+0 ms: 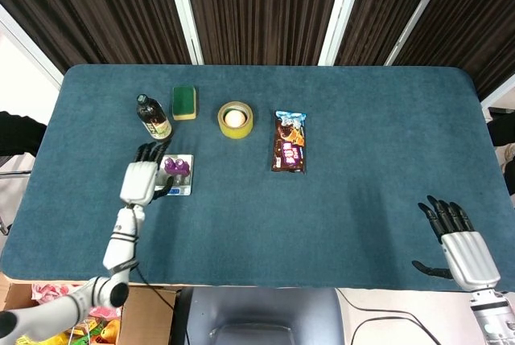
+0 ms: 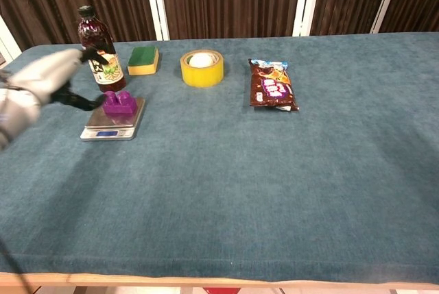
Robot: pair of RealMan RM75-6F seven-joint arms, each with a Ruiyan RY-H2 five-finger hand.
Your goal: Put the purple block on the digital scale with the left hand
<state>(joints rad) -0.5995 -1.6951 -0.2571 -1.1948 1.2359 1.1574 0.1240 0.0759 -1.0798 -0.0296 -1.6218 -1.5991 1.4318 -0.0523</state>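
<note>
Purple block sits on the scale, just fwd of the bottle. My left hand is beside the scale w/ fingers spread, holding nothing. My right hand is open too, near the table edge.

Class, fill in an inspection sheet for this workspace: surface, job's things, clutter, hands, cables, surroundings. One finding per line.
Surface: teal cloth-covered table.
Job's things: purple block sits on the digital scale.
Clutter: dark bottle, green-and-yellow sponge, yellow tape roll, snack packet, all apart from one another.
Hands: left hand open beside the scale, blurred in the chest view; right hand open at the table's near edge.
Cables: black cables by both arms.
Surroundings: dark curtains behind; cardboard box below the table's near left corner.
</note>
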